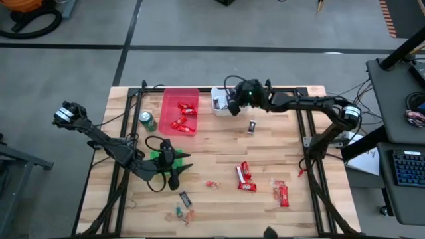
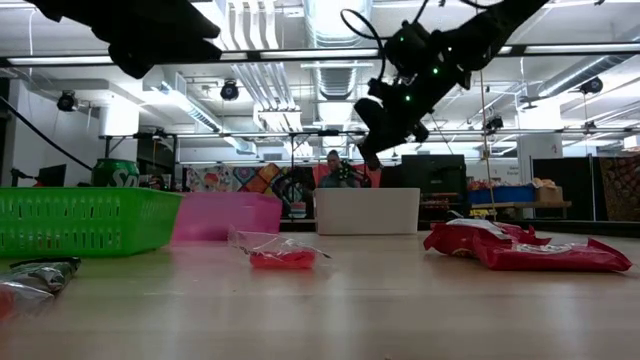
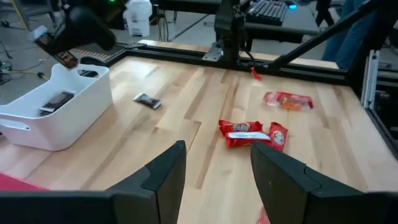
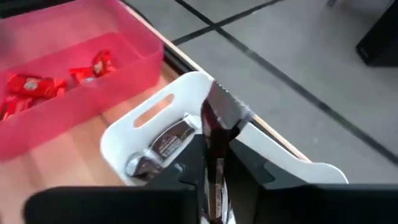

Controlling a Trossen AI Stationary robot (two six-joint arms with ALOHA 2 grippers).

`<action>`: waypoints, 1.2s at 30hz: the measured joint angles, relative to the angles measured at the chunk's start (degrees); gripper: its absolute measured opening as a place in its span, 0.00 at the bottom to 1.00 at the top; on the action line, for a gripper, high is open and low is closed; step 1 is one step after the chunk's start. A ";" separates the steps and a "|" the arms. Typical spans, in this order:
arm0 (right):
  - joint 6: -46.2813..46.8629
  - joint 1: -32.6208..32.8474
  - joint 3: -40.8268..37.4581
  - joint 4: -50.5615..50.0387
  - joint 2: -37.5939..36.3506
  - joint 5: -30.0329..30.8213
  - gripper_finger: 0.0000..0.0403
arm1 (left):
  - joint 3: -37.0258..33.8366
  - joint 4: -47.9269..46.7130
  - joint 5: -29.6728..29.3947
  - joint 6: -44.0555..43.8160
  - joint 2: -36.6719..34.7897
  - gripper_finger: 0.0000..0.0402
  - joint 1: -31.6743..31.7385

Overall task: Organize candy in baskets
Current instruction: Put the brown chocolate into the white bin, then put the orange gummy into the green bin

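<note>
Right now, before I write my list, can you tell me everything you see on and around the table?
red basket: one, red, far side of table
red candy: several, red, in the red basket
white basket: one, white, beside the red basket
dark bars: at least two, dark and silver, in the white basket
green basket: one, green, under the left gripper
can: one, green, beside the red basket
loose red bars: four, red, on bare wood
loose dark bars: two, dark, on bare wood
small pieces: several, mixed colours, on bare wood
person: one, far behind the table
left gripper: open
right gripper: holds one dark bar over the white basket
</note>
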 joint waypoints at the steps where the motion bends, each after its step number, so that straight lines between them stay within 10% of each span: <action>1: 0.38 -1.07 0.00 0.38 0.34 -0.95 0.12 | 0.00 0.02 0.00 -0.02 0.35 0.41 0.00; 15: 2.83 -1.39 -0.04 -0.49 -0.78 -5.61 0.45 | 0.00 4.88 0.35 -0.91 5.54 0.41 0.00; 36: 5.34 20.53 -0.04 -9.95 -13.86 -10.05 0.46 | 8.64 13.91 7.42 7.99 30.77 0.41 1.86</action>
